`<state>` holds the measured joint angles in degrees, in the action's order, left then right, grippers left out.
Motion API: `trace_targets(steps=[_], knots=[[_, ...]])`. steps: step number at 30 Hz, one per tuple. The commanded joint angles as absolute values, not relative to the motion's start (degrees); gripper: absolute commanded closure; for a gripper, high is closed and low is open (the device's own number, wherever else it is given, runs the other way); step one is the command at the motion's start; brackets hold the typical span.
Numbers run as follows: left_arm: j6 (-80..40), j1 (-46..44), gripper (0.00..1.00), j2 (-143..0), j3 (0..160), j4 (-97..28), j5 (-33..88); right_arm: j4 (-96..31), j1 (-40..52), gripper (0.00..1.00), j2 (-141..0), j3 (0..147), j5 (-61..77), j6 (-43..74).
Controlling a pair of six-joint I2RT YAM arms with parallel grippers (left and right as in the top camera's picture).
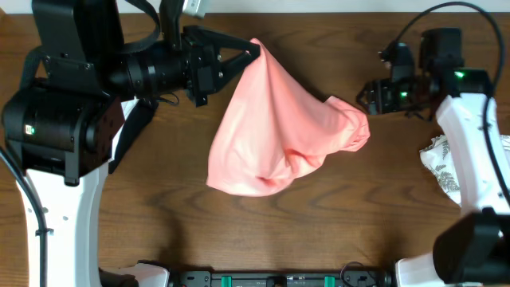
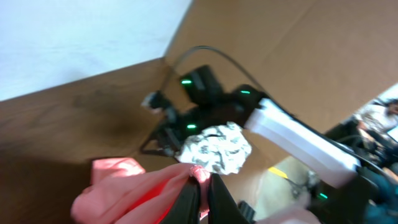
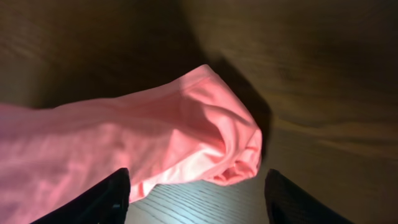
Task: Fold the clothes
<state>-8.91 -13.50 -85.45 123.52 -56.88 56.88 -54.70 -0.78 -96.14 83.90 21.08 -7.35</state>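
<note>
The clothes [image 1: 279,119] are one salmon-pink garment, hanging in a drape from its top corner down to the table. My left gripper [image 1: 255,49] is shut on that raised corner. In the left wrist view its black fingers [image 2: 186,200] pinch a fold of the pink clothes [image 2: 134,190] between them. My right gripper [image 1: 365,102] stands open just right of the garment's bunched right end. From the right wrist, the two fingers [image 3: 99,199] spread wide with the wadded end of the clothes [image 3: 230,146] lying on the table ahead of them, untouched.
A white cloth with grey leaf print [image 1: 441,163] lies at the table's right edge beside the right arm's white link [image 1: 470,135]; it also shows as the leaf-print cloth [image 2: 217,149] in the left wrist view. The wooden table [image 1: 159,215] lies under everything.
</note>
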Motion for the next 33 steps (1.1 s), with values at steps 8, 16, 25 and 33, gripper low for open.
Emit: trace_targets(steps=[8,16,25,33], knots=[[-7.5,-13.3,0.94,-85.2,124.5,-56.9,67.0,-49.6,4.4,0.21,-104.0,84.5,31.8,-14.8],[-7.5,-13.3,0.94,-85.2,124.5,-57.0,67.3,-46.3,8.8,0.17,-106.9,84.5,31.8,-17.4],[-7.5,-13.3,0.94,-85.2,124.5,-57.0,66.8,-55.1,8.4,0.01,-106.8,84.5,29.5,-41.2],[-7.5,-13.3,0.94,-85.2,124.5,-57.0,66.4,-63.6,9.3,0.01,-106.8,84.5,36.9,-42.6]])
